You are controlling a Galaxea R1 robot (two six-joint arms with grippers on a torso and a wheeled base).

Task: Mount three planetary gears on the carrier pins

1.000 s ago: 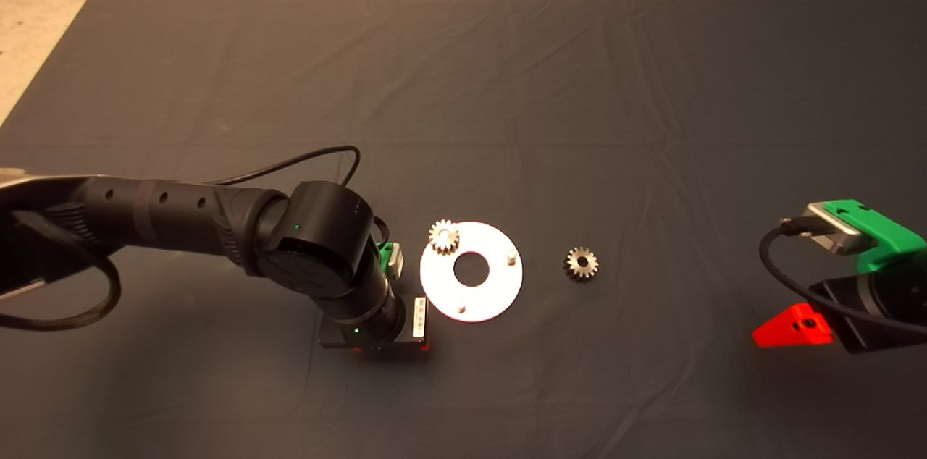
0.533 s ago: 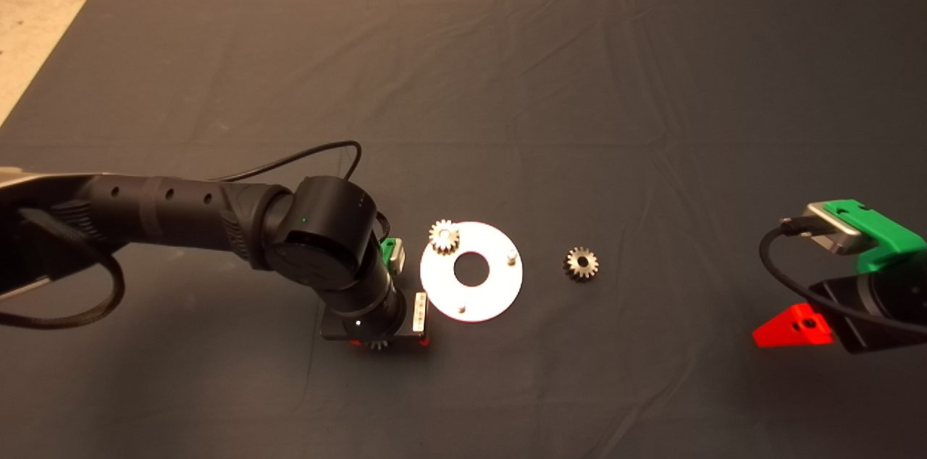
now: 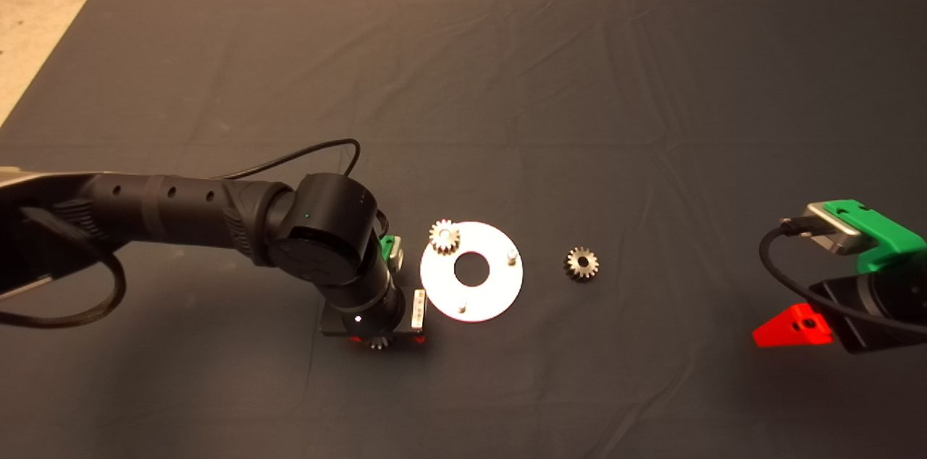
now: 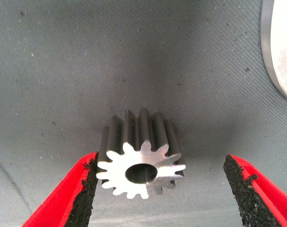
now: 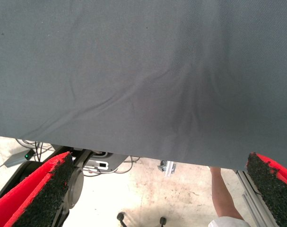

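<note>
A white disc (image 3: 500, 292) lies mid-mat with one planetary gear (image 3: 443, 235) seated on its far-left carrier pin. Two carrier pins (image 3: 511, 254) (image 3: 461, 308) stand bare. A second gear (image 3: 581, 263) lies on the mat right of the disc. My left gripper (image 3: 375, 340) hangs low over the mat just left of the disc's near edge. In the left wrist view it (image 4: 161, 166) is open around a third gear (image 4: 141, 161) lying flat on the mat; one pad (image 4: 89, 189) touches the teeth, the other pad (image 4: 242, 189) stands well apart. The disc's rim (image 4: 280, 47) shows nearby.
My right gripper (image 3: 793, 325) is parked at the mat's lower right, open (image 5: 160, 163) over the mat's edge. Beyond that edge the floor shows cables, a wheeled base and a person's arm (image 5: 223, 194). Wrinkled dark mat (image 3: 463, 82) stretches behind the disc.
The left wrist has shifted slightly, and the gear between its fingers now peeks out below the gripper in the head view. Disc, other gears and right arm have not moved.
</note>
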